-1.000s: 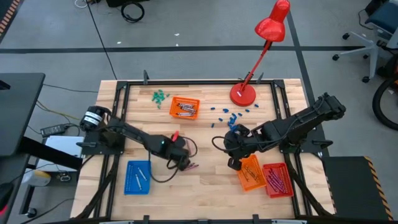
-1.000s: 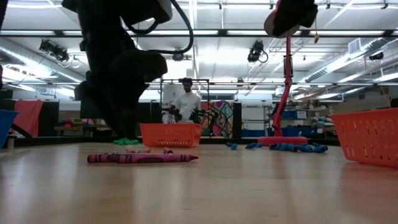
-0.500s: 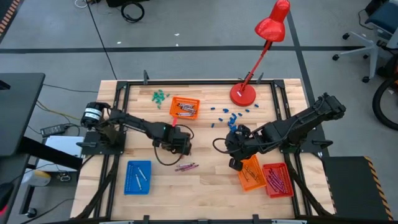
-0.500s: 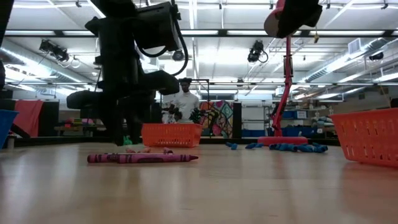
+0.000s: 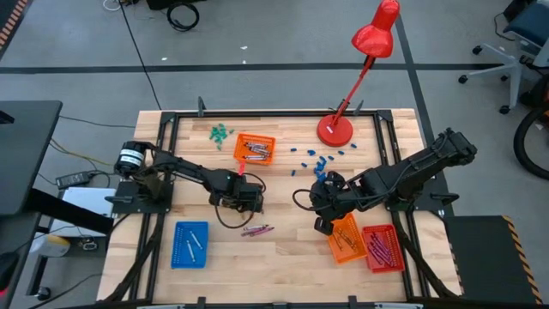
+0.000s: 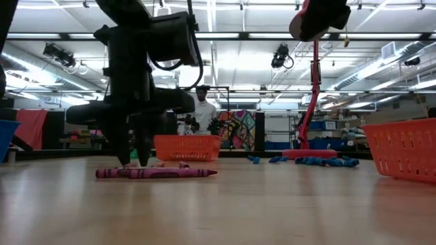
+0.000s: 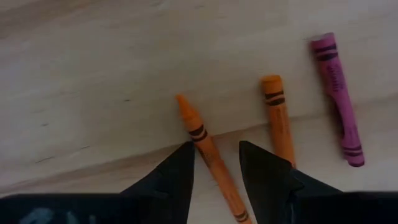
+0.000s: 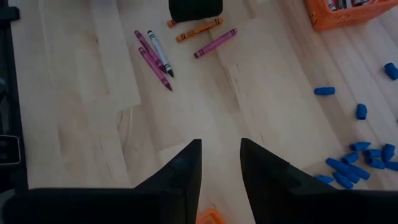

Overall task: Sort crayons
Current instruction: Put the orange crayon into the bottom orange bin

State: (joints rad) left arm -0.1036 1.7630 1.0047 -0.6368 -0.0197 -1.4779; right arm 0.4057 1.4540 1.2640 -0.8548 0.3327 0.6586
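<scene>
Three crayons show in the left wrist view: an orange crayon (image 7: 202,140), a second orange crayon (image 7: 277,118) and a magenta crayon (image 7: 337,99), all flat on the wood. My left gripper (image 7: 216,144) points down, open, one finger on either side of the first orange crayon; whether it touches, I cannot tell. In the low view its fingertips (image 6: 134,160) stand close to the table. More magenta and white crayons (image 5: 257,230) lie nearer the front edge. My right gripper (image 8: 219,155) hangs open and holds nothing, high over the table by the orange tray (image 5: 345,239).
A blue tray (image 5: 190,245) sits front left and a red tray (image 5: 382,247) front right. Another orange tray (image 5: 254,148) with crayons stands at the back. Blue pieces (image 5: 317,160), green pieces (image 5: 221,132) and a red lamp's base (image 5: 334,130) lie along the far side.
My left gripper has gone from over the front crayon group toward the table's far edge, rolled about its own axis and come down close to the table, over the orange crayons. It has stayed open. No crayon has moved.
</scene>
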